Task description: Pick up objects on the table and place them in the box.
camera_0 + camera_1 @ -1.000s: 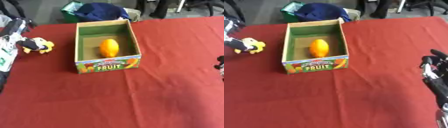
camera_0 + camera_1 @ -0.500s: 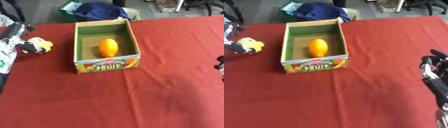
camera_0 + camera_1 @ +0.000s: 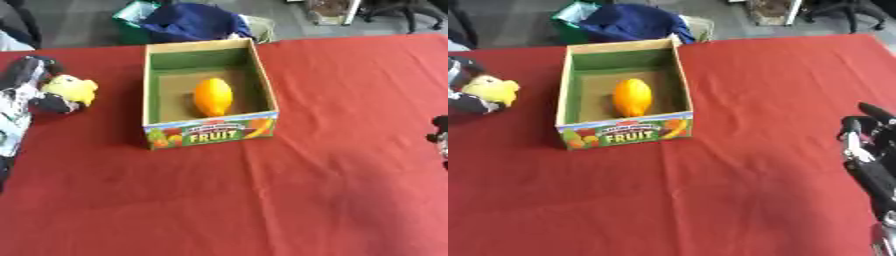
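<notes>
A cardboard box (image 3: 261, 80) with a green lining and a "FRUIT" label stands at the middle of the red table. An orange-yellow fruit (image 3: 213, 97) lies inside it. At the left edge, level with the box, my left hand (image 3: 45, 101) is shut on a small yellow object (image 3: 73, 88), with dark fingers curled above and below it. I cannot tell whether the object is off the cloth. My right hand (image 3: 866, 150) rests open at the right edge with its fingers up, far from the box.
The red cloth (image 3: 262, 200) covers the table in front of and to the right of the box. Beyond the far edge lie a blue bundle (image 3: 192, 22) and a green bin (image 3: 131, 15).
My left hand has moved down around the yellow object. The right hand stays where it was.
</notes>
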`<state>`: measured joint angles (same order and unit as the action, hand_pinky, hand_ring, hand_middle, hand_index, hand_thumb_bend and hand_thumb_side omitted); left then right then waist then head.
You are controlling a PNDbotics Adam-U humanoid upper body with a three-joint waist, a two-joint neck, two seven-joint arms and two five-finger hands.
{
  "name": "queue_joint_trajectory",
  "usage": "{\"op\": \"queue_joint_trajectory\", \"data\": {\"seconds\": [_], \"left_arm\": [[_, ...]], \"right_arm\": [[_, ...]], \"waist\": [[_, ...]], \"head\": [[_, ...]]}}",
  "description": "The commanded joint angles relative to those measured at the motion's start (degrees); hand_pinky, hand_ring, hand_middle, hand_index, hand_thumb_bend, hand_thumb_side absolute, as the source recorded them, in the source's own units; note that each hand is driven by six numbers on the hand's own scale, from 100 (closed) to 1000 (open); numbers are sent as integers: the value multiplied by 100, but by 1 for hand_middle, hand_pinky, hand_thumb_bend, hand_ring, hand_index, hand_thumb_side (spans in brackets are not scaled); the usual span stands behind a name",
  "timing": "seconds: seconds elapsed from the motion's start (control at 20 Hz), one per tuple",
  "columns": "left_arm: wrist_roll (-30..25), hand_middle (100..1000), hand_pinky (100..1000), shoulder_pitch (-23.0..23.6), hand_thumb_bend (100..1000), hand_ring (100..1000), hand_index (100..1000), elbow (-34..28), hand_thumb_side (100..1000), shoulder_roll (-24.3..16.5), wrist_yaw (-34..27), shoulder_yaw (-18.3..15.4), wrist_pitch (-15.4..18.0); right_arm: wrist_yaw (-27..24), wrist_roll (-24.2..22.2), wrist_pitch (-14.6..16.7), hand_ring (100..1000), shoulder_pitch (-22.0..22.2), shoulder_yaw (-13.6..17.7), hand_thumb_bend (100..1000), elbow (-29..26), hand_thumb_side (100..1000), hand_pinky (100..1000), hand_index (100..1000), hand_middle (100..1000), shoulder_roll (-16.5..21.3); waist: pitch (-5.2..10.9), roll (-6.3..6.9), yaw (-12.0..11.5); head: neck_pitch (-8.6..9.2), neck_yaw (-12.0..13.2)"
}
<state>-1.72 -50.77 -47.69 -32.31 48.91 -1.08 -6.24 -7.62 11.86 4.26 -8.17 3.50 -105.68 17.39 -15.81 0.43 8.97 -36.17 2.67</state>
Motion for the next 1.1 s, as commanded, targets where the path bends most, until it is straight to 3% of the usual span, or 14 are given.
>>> {"op": "queue_joint_trajectory", "data": {"seconds": [0.05,0.1,0.35,0.55,0.75,1.1], "left_arm": [[154,508,618,-103,414,525,612,17,100,-170,76,-62,-67],[233,464,591,-103,353,483,565,23,100,-168,98,-67,-109],[563,371,539,-103,268,406,489,7,100,-175,81,-86,-270],[699,355,524,-103,295,393,474,-279,100,-212,-122,-91,-317],[641,353,516,-148,298,392,472,-951,100,-260,-411,-27,-304],[210,364,513,-392,301,403,482,-2112,100,-74,-862,362,-159]], "right_arm": [[13,-15,11,774,-62,35,100,-64,252,682,815,627,83],[13,-17,11,774,-62,36,100,-61,252,682,815,627,82],[10,-16,11,774,-58,42,100,-54,252,682,815,627,81],[6,-13,12,774,-56,48,100,-51,252,682,815,627,81],[4,-17,10,774,-50,48,100,-46,252,683,815,628,80],[-7,-43,7,775,-43,30,100,-35,252,683,816,628,85]], "waist": [[85,-8,4],[88,-8,4],[103,-3,5],[121,-4,-3],[146,2,-20],[192,10,-3]], "head": [[68,-17],[70,-19],[82,-20],[76,-27],[63,-39],[40,-21]]}}
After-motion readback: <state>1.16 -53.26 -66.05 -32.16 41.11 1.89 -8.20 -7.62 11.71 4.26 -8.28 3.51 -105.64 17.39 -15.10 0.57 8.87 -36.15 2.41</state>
